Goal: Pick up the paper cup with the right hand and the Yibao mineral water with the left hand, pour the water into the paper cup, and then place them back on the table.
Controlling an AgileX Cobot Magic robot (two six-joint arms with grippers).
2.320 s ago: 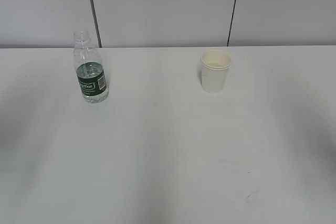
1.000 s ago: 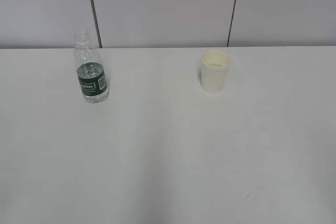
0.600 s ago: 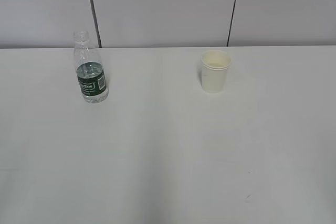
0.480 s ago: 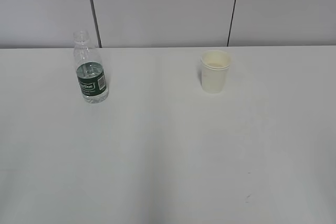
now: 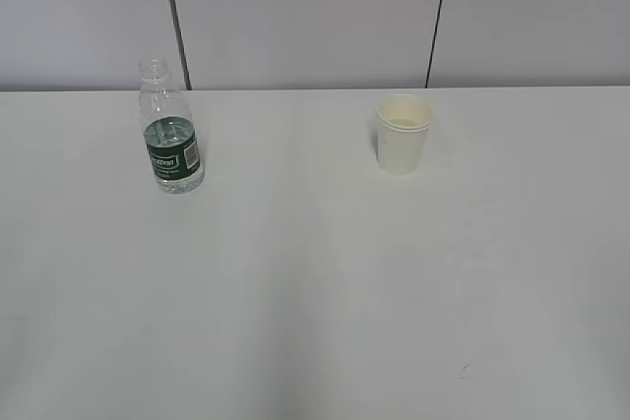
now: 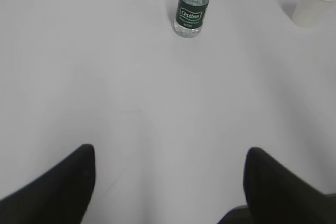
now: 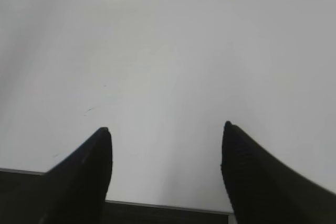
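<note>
Exterior view: your Yibao mineral water (image 5: 171,135) and paper cup (image 5: 403,133) upright, well apart on table (image 5: 315,292); cup contents unclear. Left gripper (image 6: 169,163) and right gripper (image 7: 165,132) spread wide, holding nothing.

Green-labelled clear bottle (image 5: 171,135), cream cup (image 5: 403,133), white table (image 5: 315,282).

Dark green label on the Yibao mineral water (image 5: 173,154): white lettering inside a white outlined frame, too small and blurred to spell out. Same label in left wrist view (image 6: 191,12), there legible as "C'estbon". Paper cup (image 5: 404,133) plain, unprinted. No other readable text.
</note>
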